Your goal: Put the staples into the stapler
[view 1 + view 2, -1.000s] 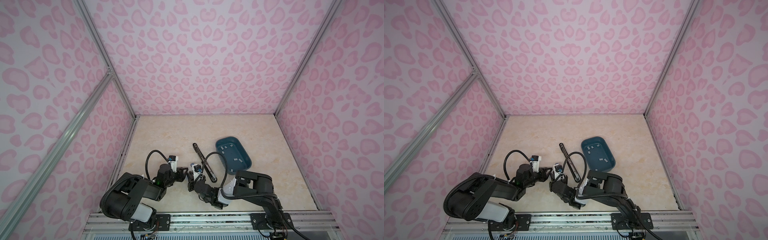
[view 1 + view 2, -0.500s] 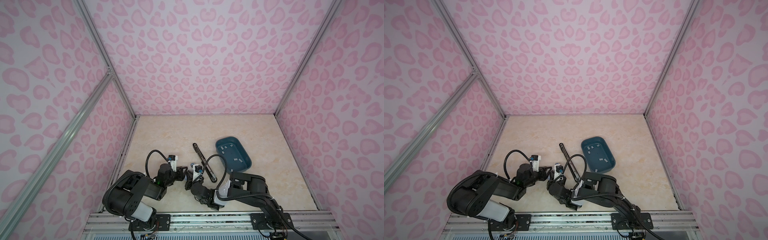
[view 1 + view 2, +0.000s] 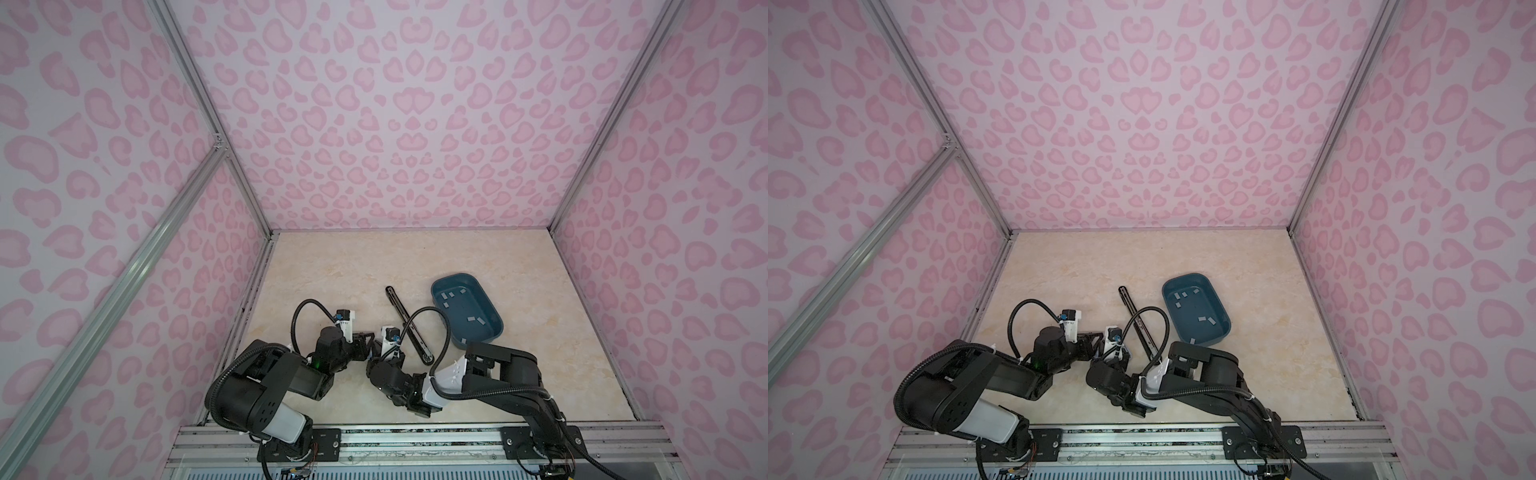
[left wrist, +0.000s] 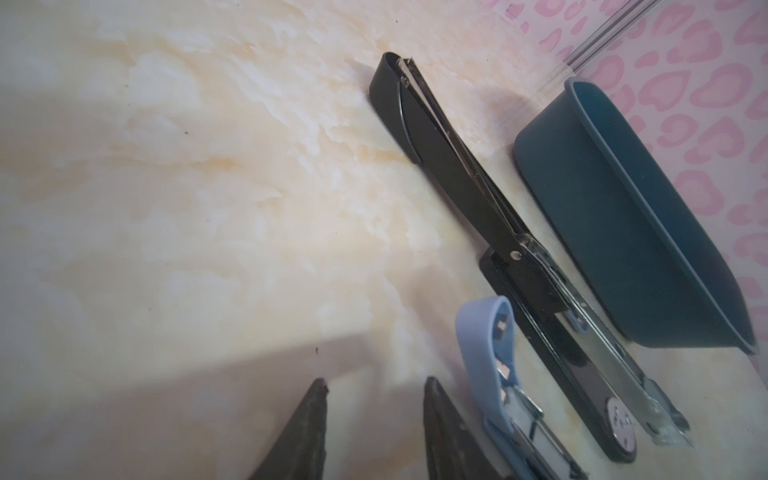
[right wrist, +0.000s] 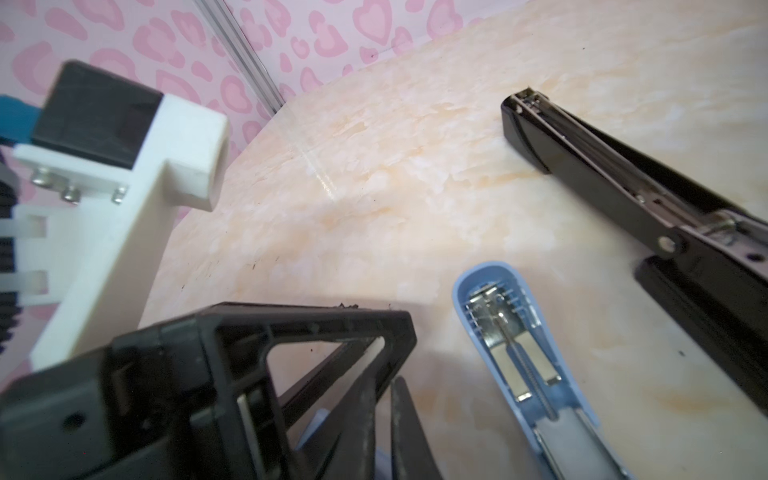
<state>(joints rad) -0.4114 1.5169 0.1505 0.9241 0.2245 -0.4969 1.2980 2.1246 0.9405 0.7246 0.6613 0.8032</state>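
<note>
A small light-blue stapler (image 5: 505, 332) lies opened flat on the marble table, its metal channel facing up; it also shows in the left wrist view as the light-blue stapler (image 4: 486, 345). My left gripper (image 4: 375, 381) stands open just beside it, with bare table between the fingers. My right gripper (image 5: 383, 392) is shut, close against the left gripper's black frame (image 5: 299, 332). Light-blue plastic shows behind its fingers; I cannot tell whether it is pinched. The staples (image 3: 473, 320) lie as small grey strips in the teal tray (image 3: 492, 307), away from both grippers.
A long black stapler (image 3: 405, 320) lies opened out straight between the grippers and the tray. Pink patterned walls close in the table on three sides. Both arms crowd the front middle (image 3: 1100, 357), nearly touching.
The right gripper's fingers have closed and its wrist has shifted a little to the left, closer to the left gripper. The left gripper has stayed nearly still.
</note>
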